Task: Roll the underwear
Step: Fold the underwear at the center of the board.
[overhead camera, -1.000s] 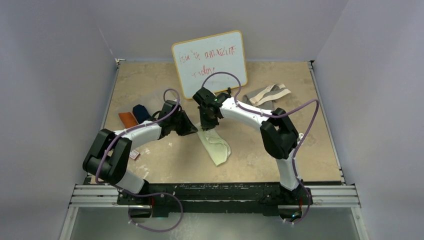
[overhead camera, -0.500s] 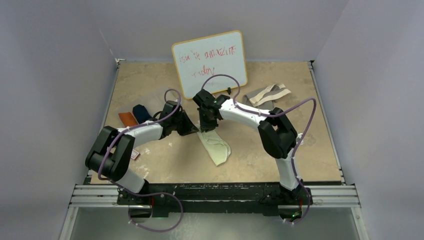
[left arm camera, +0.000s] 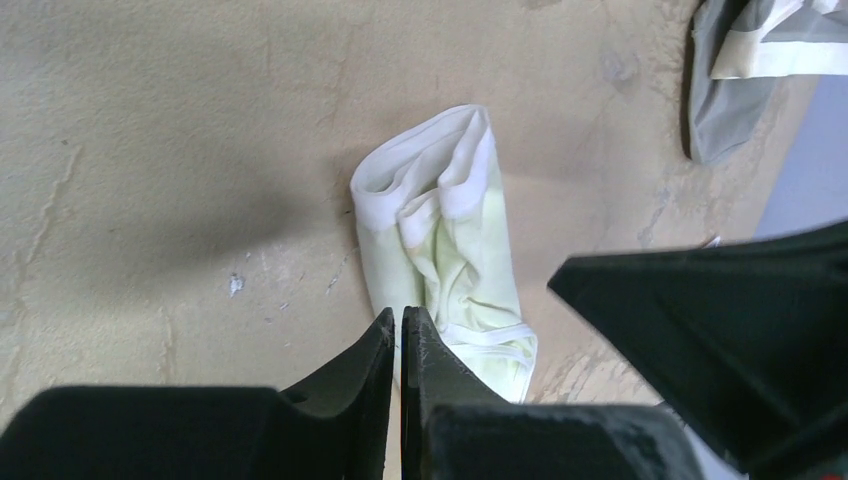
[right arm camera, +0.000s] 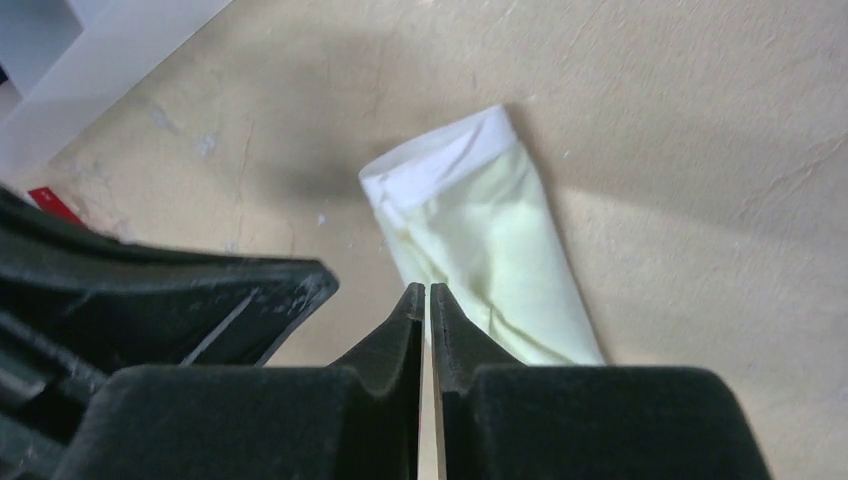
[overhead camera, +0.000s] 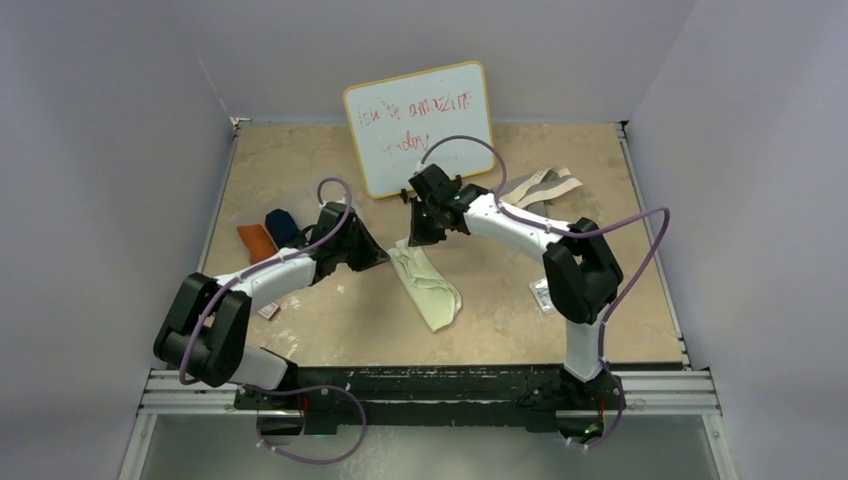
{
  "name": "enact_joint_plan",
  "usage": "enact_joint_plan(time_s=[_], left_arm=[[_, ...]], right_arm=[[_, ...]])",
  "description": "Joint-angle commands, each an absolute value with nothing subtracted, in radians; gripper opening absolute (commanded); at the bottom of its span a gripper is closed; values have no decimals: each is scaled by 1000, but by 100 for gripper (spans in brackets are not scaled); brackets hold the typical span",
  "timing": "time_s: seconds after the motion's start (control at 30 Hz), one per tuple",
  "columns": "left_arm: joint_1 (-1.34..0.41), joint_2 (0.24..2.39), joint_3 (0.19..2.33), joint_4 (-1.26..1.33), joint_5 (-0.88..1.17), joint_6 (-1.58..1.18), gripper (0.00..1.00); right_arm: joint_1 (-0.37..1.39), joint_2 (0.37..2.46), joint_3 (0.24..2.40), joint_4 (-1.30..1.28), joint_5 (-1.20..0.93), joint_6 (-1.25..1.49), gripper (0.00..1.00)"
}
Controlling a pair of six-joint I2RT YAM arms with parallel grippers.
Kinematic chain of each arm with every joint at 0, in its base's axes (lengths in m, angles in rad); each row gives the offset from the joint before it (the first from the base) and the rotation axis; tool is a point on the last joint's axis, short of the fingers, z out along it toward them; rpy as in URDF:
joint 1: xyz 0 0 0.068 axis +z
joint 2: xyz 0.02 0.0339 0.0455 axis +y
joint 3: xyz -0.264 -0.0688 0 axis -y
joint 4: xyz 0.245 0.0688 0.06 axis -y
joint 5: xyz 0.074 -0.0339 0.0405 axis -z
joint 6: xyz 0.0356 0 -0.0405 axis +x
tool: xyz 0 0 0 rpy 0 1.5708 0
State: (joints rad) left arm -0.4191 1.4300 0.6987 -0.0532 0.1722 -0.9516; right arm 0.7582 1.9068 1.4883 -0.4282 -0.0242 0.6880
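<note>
The pale cream underwear (overhead camera: pixel 428 287) lies on the table as a long folded strip, its white waistband at the far end; it also shows in the left wrist view (left arm camera: pixel 450 240) and the right wrist view (right arm camera: pixel 480 250). My left gripper (overhead camera: pixel 383 258) is shut and empty just left of the strip's far end (left arm camera: pixel 402 315). My right gripper (overhead camera: pixel 416 238) is shut and empty just above that far end (right arm camera: pixel 427 292). An orange roll (overhead camera: pixel 255 240) and a navy roll (overhead camera: pixel 282 225) sit at the left. The grey underwear with beige waistband (overhead camera: pixel 535 188) lies flat at the back right (left arm camera: pixel 725 90).
A whiteboard (overhead camera: pixel 420 125) with red writing leans on the back wall. A small card (overhead camera: pixel 268 311) lies by the left arm and another (overhead camera: pixel 541 297) by the right arm. In each wrist view the other gripper shows as a black shape (left arm camera: pixel 720 330) (right arm camera: pixel 150 300).
My right gripper has moved back a little, off the cream strip's far end, which now shows. My left arm has shifted a little to the left.
</note>
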Motion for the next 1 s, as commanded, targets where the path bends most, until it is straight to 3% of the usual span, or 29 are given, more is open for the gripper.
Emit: enact_joint_plan(time_s=[0.0,0.3,0.47,0.6,0.77,0.97], left_arm=[[-410,1389,683,-89,130,-962,4],[-407,1368,698,-130,110,-950,4],[-407,1364,698,-123,125,-953,4],[-407,1366,700,-91,152,-956,12],[-407,1389,727,-70,172,-954,33],[-406,1454,756,-17,223,-978,45]], right_arm=[[729,1975,1543,-395,-81,671,6],[748,2074,1568,-340,-138,685,2],[758,2142,1630,-450,-57,671,1],[758,2118,1623,-443,-79,654,5],[756,1987,1563,-401,-144,650,14],[743,1846,1437,-369,-104,659,16]])
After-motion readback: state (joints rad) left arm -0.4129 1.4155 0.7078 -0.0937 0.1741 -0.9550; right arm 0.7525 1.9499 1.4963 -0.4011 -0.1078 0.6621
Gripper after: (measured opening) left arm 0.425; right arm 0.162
